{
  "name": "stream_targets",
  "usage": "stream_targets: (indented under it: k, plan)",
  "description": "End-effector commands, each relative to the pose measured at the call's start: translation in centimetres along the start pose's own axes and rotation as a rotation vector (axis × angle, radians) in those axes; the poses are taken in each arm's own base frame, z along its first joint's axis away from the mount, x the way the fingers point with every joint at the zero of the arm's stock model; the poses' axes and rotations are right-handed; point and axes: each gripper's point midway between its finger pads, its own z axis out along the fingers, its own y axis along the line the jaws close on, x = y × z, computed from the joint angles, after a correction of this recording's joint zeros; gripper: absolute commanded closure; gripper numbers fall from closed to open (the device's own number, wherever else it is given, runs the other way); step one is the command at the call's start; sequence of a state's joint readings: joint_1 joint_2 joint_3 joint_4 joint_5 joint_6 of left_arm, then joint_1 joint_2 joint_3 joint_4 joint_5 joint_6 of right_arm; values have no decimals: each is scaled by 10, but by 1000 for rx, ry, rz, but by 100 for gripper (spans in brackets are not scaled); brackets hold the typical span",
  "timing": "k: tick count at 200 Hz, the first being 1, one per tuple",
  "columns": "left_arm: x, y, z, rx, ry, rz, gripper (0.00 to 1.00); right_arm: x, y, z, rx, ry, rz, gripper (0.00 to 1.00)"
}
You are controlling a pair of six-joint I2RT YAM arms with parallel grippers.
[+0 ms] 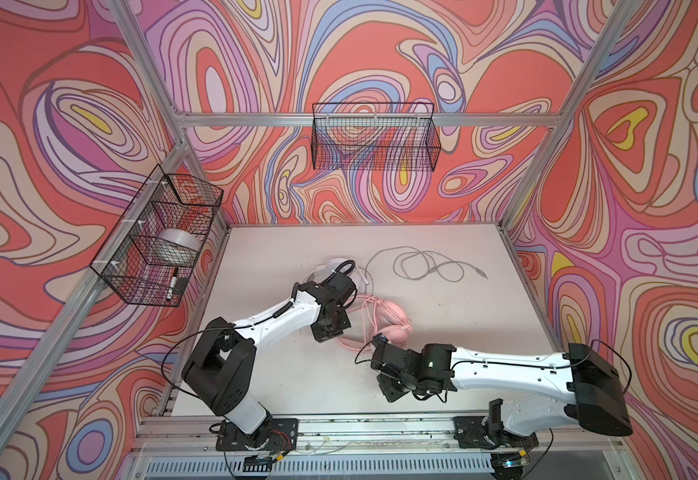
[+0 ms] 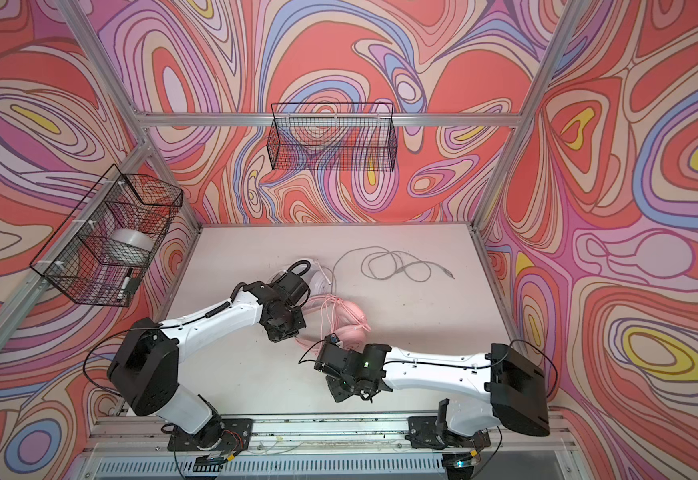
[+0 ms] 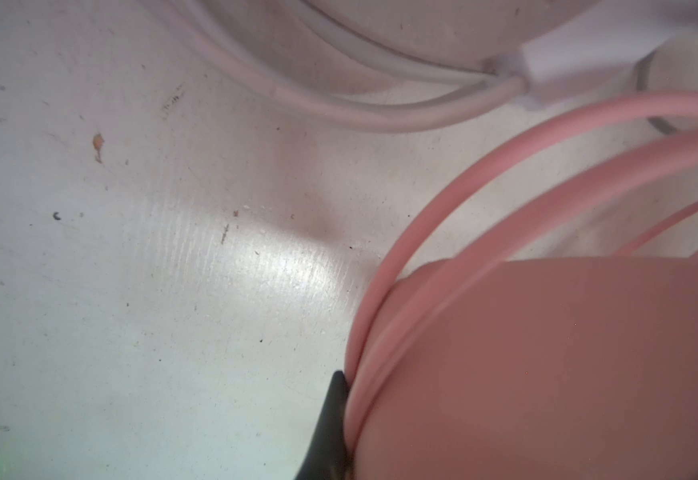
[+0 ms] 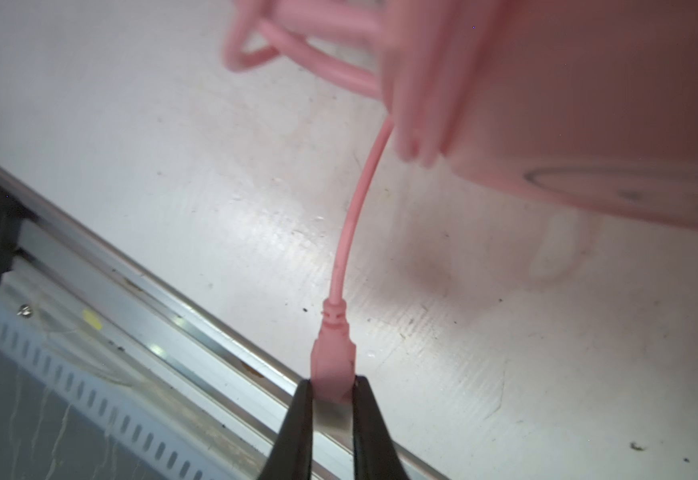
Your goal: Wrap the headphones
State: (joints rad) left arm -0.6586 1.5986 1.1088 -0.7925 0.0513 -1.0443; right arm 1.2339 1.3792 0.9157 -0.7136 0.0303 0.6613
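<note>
The pink headphones [image 1: 395,330] lie mid-table, with loops of pink cable [image 3: 505,166] over the band. My left gripper [image 1: 326,332] is shut on the pink headset [image 3: 547,374]. Only one black finger [image 3: 330,415] shows, pressed against the headset's edge. My right gripper [image 4: 330,384], nearer the table's front [image 1: 387,390], is shut on the pink cable's plug [image 4: 332,357]. From the plug the cable runs up to the earcup [image 4: 588,145]. The white headphones [image 2: 318,278] lie behind the left wrist, partly hidden. Their grey-white cable [image 1: 422,266] sprawls loose at the back.
A wire basket [image 1: 160,241] on the left wall holds a tape roll [image 1: 177,245] and a marker [image 1: 172,284]. Another wire basket [image 1: 374,141] hangs on the back wall. An aluminium rail [image 1: 360,428] runs along the table's front edge, close to the right gripper.
</note>
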Motion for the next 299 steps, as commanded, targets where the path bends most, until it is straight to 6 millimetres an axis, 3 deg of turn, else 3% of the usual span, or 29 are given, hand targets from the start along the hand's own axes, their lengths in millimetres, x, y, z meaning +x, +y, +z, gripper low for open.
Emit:
stream_targets:
  k: [1, 32, 76, 157, 265, 299]
  plan:
    - [-4, -22, -14, 75, -18, -15, 100, -4, 18, -13, -67, 13, -163, 100]
    - [-3, -25, -16, 76, -17, -6, 100, -22, 32, -20, -105, -45, -149, 100]
    - [4, -19, -15, 68, -4, -1, 100, -51, 37, -33, -153, -182, -20, 100]
    - [17, -15, -12, 61, 18, 17, 100, -93, 1, -45, -179, -283, 196, 100]
    - [28, -16, -8, 47, 40, 43, 100, -124, -24, -23, -139, -303, 424, 100]
    - [31, -16, -6, 44, 48, 42, 100, -129, -25, -14, -118, -282, 459, 86]
